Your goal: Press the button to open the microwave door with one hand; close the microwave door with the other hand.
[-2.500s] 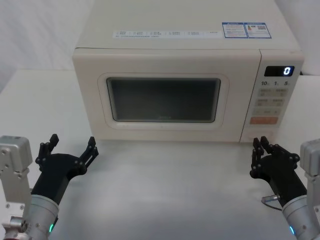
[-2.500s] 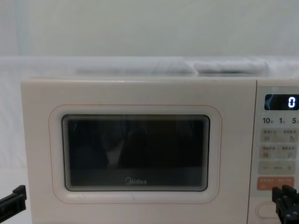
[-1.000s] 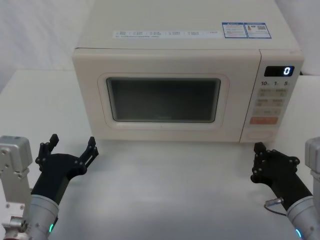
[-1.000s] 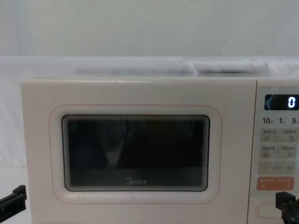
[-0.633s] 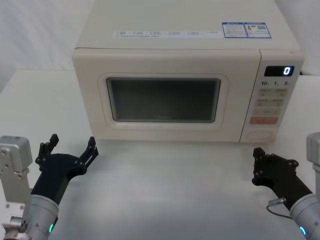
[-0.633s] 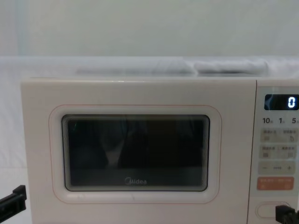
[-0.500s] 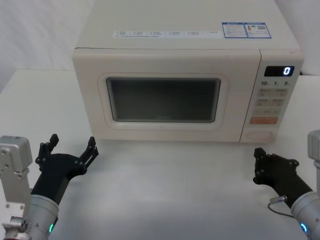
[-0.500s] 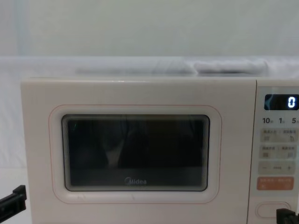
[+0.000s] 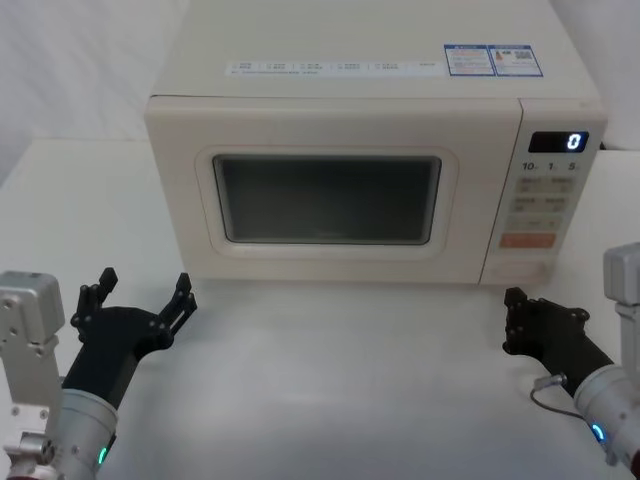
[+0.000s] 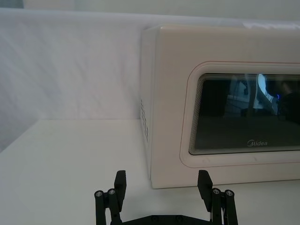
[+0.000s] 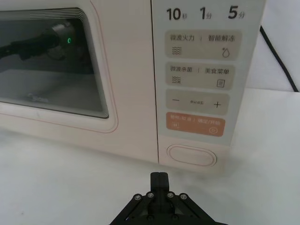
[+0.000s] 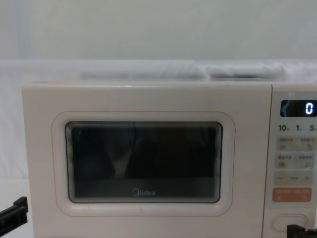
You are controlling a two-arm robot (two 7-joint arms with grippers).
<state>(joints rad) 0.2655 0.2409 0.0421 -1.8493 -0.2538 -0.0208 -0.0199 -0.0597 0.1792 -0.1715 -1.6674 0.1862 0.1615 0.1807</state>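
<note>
The microwave (image 9: 370, 170) sits on the white tabletop (image 9: 330, 380) with its door (image 9: 330, 190) flat shut, so nothing has been opened yet. The button (image 11: 192, 156) is the wide oval one at the very bottom of the key panel, under the orange key (image 11: 195, 124). The right gripper (image 9: 515, 320) is low over the tabletop, just in front of that corner and a little below the button. Its fingers are pressed together into one narrow tip — I think that is so it can poke the button like a single finger. It is not touching the button; there is a gap between them. The left gripper (image 9: 140, 300) waits over the tabletop near the door's left corner, with its fingers spread wide apart and holding nothing. That looks like a good spot to wait, because the door will likely swing out that way, and then this gripper can push it shut. Next, the right gripper has to lift a bit and go straight in — if it goes too high it could hit the orange key.
</note>
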